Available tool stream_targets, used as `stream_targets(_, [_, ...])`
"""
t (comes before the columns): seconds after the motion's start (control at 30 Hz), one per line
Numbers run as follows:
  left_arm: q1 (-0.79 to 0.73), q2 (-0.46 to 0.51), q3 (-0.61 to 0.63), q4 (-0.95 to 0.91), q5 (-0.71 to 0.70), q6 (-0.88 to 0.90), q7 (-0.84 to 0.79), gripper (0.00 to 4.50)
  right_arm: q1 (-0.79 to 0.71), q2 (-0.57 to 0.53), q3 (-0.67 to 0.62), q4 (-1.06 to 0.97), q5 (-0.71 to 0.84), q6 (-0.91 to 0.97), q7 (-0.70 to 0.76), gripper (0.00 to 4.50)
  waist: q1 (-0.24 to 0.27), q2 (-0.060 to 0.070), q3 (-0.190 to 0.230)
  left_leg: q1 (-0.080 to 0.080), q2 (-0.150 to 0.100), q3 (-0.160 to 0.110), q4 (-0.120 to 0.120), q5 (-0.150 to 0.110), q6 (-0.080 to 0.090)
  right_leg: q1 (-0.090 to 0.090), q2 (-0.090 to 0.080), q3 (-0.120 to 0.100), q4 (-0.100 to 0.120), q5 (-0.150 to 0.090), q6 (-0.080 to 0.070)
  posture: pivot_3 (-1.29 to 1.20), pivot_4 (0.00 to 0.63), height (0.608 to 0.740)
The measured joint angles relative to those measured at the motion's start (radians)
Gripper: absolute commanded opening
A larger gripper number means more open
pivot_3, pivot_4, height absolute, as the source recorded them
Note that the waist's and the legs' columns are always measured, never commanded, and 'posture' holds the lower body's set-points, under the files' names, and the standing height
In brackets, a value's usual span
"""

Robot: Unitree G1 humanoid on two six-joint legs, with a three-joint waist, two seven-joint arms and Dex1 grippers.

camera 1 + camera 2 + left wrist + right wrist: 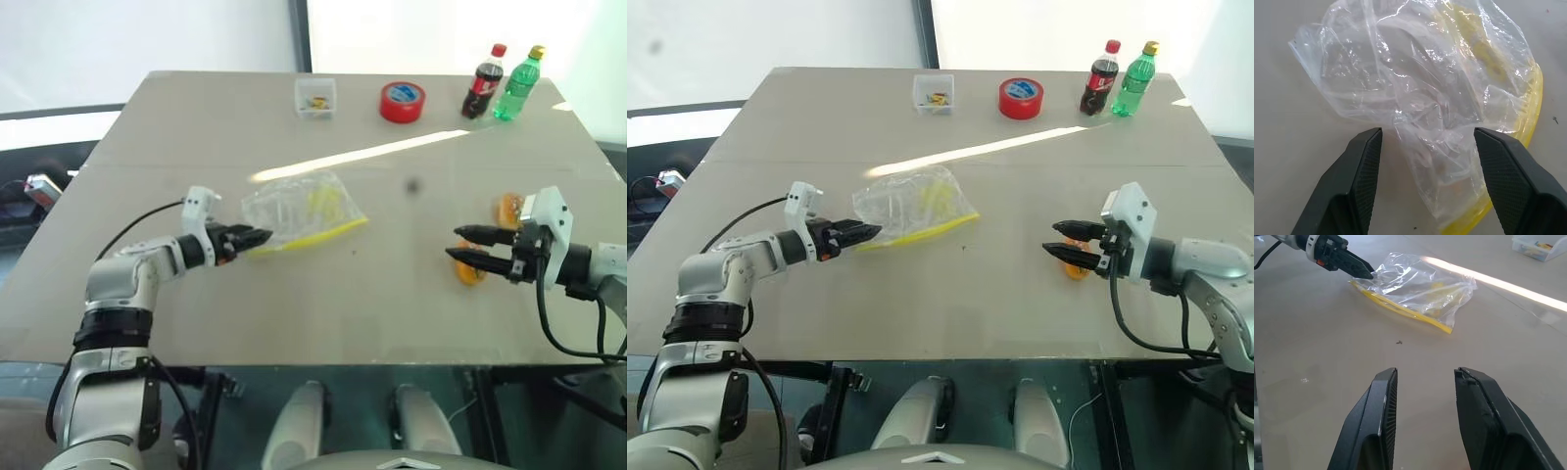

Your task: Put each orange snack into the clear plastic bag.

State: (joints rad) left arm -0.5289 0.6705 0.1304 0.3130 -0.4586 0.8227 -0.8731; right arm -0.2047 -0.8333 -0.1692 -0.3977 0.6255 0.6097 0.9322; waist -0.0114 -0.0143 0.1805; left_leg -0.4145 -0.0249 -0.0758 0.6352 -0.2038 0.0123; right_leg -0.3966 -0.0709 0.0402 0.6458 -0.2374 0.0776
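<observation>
The clear plastic bag (304, 209), crinkly with a yellow strip, lies left of the table's centre. My left gripper (1427, 139) is open at the bag's near-left end, and a crumpled corner of the bag (1420, 88) lies between its fingers. On the right, one orange snack (506, 207) lies on the table beside my right wrist. The other orange snack (471, 275) peeks out from under the right fingers. My right gripper (1425, 374) hangs open above the table, pointing toward the bag (1415, 289), with nothing between its fingers.
Along the far edge stand a small clear box (315, 97), a red tape roll (403, 101), a cola bottle (483, 81) and a green bottle (517, 83). Bare tabletop (392, 245) lies between the bag and the right gripper.
</observation>
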Motion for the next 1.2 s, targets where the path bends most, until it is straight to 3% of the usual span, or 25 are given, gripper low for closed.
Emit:
stream_targets(0.1, [-0.003, 0.006, -0.027, -0.017, 0.012, 0.010, -0.013, 3.19, 0.000, 0.003, 0.000, 0.000, -0.002, -0.003, -0.001, 1.88, 0.001, 0.002, -0.001, 0.000, 0.000, 0.000, 0.000, 0.000, 0.000, 0.000, 0.000, 0.000, 0.000, 0.000, 0.000, 0.00, 0.150, 0.740])
stream_targets(0.2, [-0.017, 0.004, -0.043, -0.014, 0.019, 0.030, -0.020, 2.42, -0.008, 0.013, 0.004, 0.004, -0.009, -0.006, -0.001, 2.07, 0.001, 0.002, -0.002, 0.001, 0.000, 0.000, 0.000, 0.000, 0.000, 0.001, 0.000, 0.000, 0.000, 0.000, 0.000, 0.00, 0.150, 0.740])
stream_targets(0.33, [-0.020, -0.006, -0.054, -0.010, 0.023, 0.045, -0.023, 0.59, -0.019, 0.018, 0.008, 0.004, -0.013, -0.011, 0.000, 2.07, 0.001, 0.003, -0.003, 0.001, 0.000, 0.000, 0.000, 0.000, 0.000, 0.001, 0.000, 0.000, 0.000, 0.000, 0.000, 0.00, 0.150, 0.740])
stream_targets(0.4, [-0.017, -0.011, -0.059, -0.010, 0.022, 0.054, -0.027, 0.05, -0.023, 0.025, 0.014, 0.006, -0.019, -0.012, 0.000, 2.07, 0.001, 0.003, -0.003, 0.001, 0.000, 0.000, 0.000, 0.000, 0.000, 0.001, 0.000, 0.000, 0.000, 0.000, 0.000, 0.00, 0.150, 0.740])
stream_targets(0.6, [0.021, -0.040, -0.043, -0.042, -0.036, 0.098, -0.062, 0.05, -0.115, 0.108, 0.136, 0.063, -0.095, -0.057, -0.016, 2.07, -0.003, 0.002, -0.003, 0.001, 0.000, 0.000, 0.001, 0.000, 0.000, 0.001, 0.000, 0.000, 0.000, 0.000, 0.000, 0.00, 0.150, 0.740])
stream_targets(0.8, [0.069, -0.044, -0.055, -0.131, -0.119, 0.214, -0.104, 0.05, -0.266, 0.199, 0.412, 0.294, -0.437, -0.309, -0.056, 2.07, -0.008, 0.002, -0.002, -0.001, -0.002, 0.000, 0.000, 0.000, 0.000, -0.002, 0.001, 0.000, 0.002, 0.000, 0.000, 0.00, 0.150, 0.740])
stream_targets(0.97, [0.075, -0.044, -0.042, -0.151, -0.145, 0.245, -0.091, 0.05, -0.346, 0.240, 0.563, 0.453, -0.640, -0.525, -0.048, 2.07, -0.005, 0.002, -0.002, -0.001, -0.003, 0.000, 0.000, 0.000, -0.001, -0.002, 0.001, 0.000, 0.002, 0.000, 0.000, 0.00, 0.150, 0.740])
stream_targets(1.2, [0.104, -0.044, -0.021, -0.186, -0.171, 0.261, -0.064, 0.05, -0.392, 0.263, 0.594, 0.570, -0.734, -0.682, -0.019, 2.07, -0.006, 0.001, -0.002, -0.001, -0.003, -0.005, 0.000, 0.000, -0.001, -0.002, 0.001, 0.000, 0.002, 0.000, 0.000, 0.00, 0.150, 0.740])
